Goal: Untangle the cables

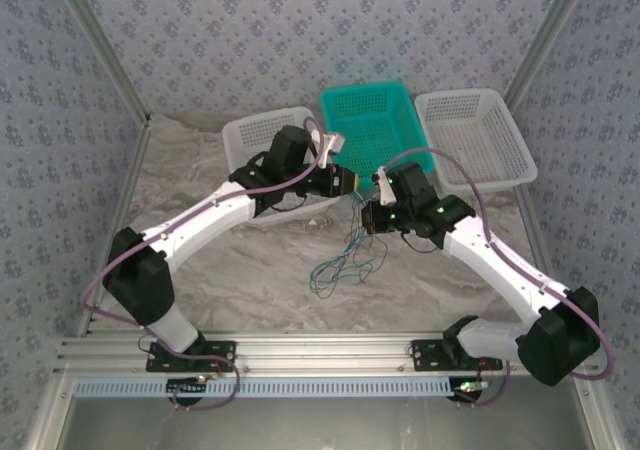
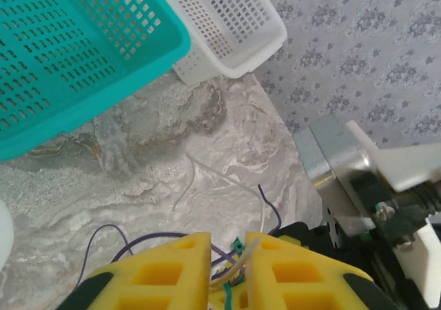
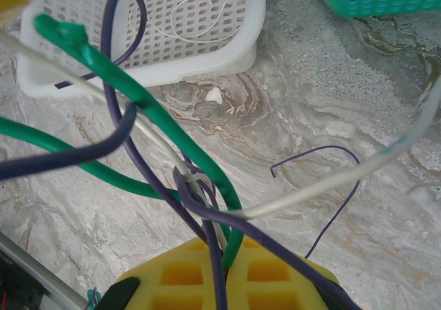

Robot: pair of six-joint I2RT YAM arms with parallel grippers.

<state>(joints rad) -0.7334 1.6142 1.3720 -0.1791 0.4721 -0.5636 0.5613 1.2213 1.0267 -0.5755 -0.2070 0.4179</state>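
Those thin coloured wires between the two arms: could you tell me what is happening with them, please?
The right end effector is shut on a tangled bunch of thin green, purple and whitish wires, whose loops hang toward the marbled table. The left end effector has its fingers close around a whitish strand of that bunch; whether it pinches is unclear. Nothing is untangled yet.

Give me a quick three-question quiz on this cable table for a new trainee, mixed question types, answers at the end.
1. True or false: the right gripper is shut on the cables.
2. The middle basket, between the two white baskets, is: A teal, B red, C black?
3. How many baskets stand on the table?
Key: 1 true; 2 A; 3 three.
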